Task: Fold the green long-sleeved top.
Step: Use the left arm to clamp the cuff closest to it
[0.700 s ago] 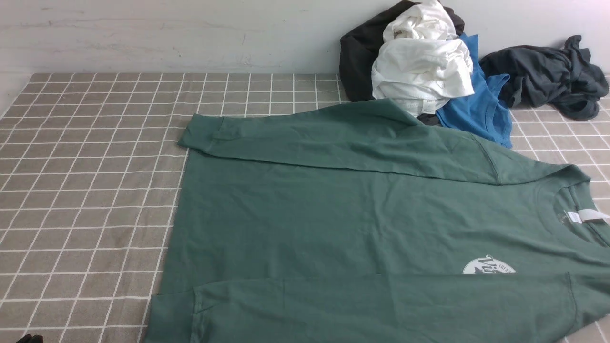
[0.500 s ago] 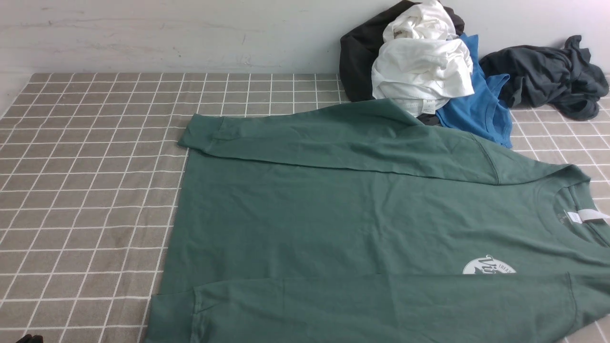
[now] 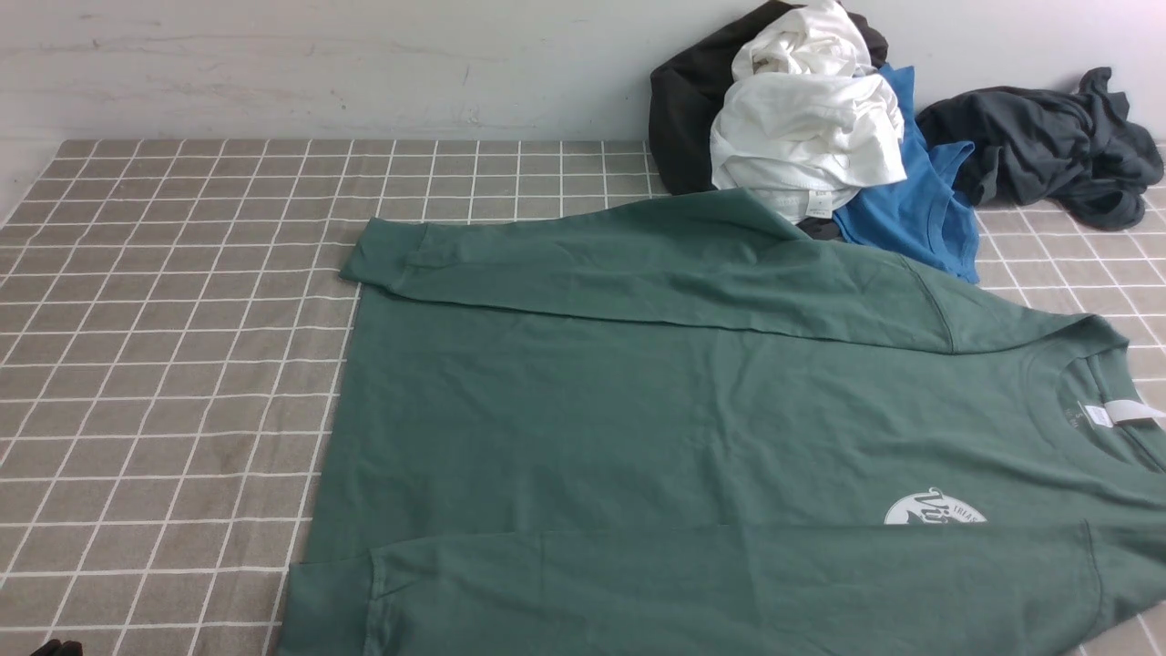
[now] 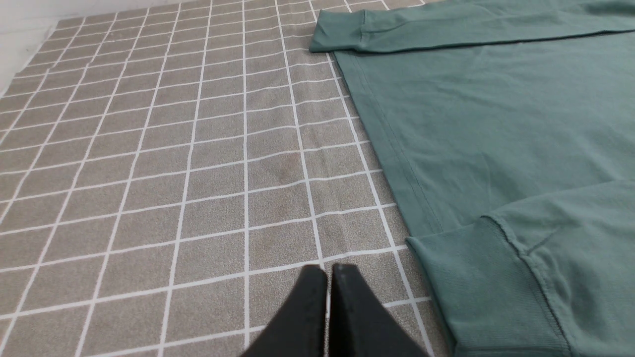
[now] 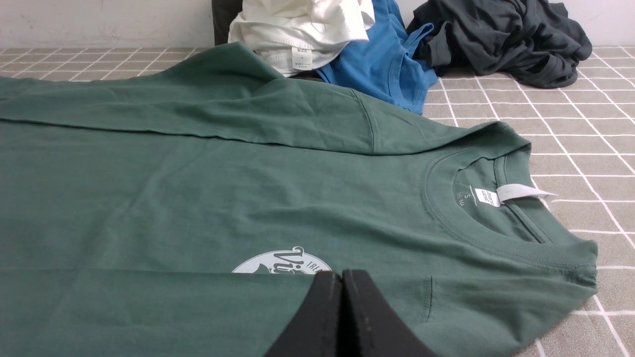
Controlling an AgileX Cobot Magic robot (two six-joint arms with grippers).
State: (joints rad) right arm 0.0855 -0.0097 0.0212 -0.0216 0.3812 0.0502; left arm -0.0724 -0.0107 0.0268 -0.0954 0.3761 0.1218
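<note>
The green long-sleeved top (image 3: 638, 419) lies flat on the tiled cloth, neck to the right, hem to the left, both sleeves folded in across the body. Its white neck label (image 3: 1116, 413) and round chest logo (image 3: 934, 508) show. In the left wrist view my left gripper (image 4: 328, 270) is shut and empty above bare cloth, just beside the near sleeve cuff (image 4: 476, 282). In the right wrist view my right gripper (image 5: 341, 275) is shut and empty above the near folded sleeve, close to the logo (image 5: 283, 262). In the front view only a dark bit of the left gripper (image 3: 56, 648) shows.
A pile of clothes lies at the back right by the wall: a white garment (image 3: 802, 137), a bright blue T-shirt (image 3: 911, 205), a black one (image 3: 688, 100) and a dark grey-black garment (image 3: 1048, 146). Bare checked cloth (image 3: 164, 364) spreads to the left.
</note>
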